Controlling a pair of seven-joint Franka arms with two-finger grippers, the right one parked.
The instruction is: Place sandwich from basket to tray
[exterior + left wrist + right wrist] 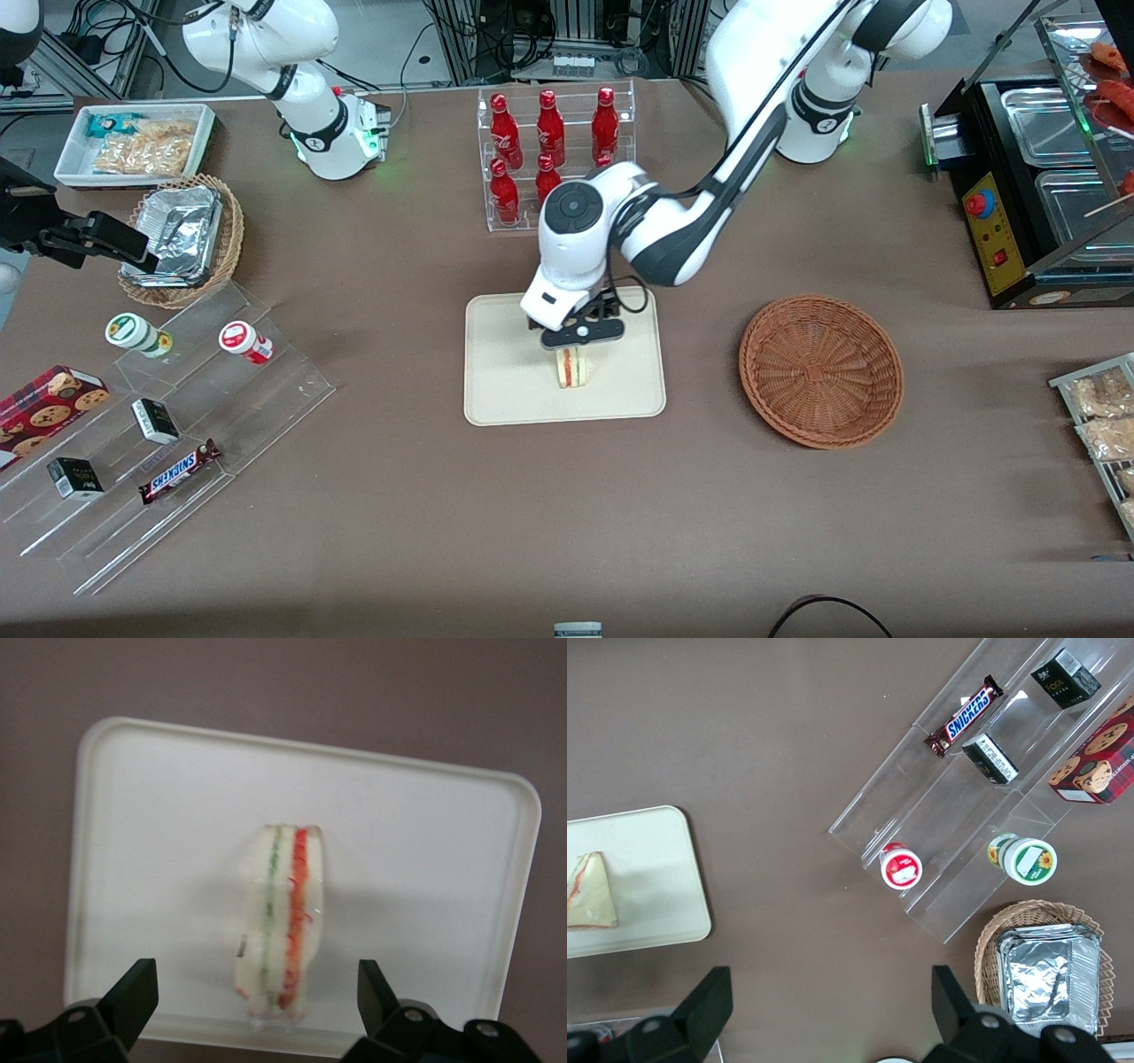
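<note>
1. Hovering just above the sandwich (573,367), the left gripper (580,341) has its fingers (133,992) spread apart, gripping nothing.
2. Sandwich rests on the tray (496,390).
3. Wicker basket (821,369) sits empty; only retreat appears left.

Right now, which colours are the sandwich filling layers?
Green and red-orange stripes in the sandwich, clearest in the left wrist view.

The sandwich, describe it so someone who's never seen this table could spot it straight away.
Find the cream tray mid-table, nearer the camera than the red bottles. On it, directly under the open gripper, stands the sandwich: a white wedge striped red and green.
</note>
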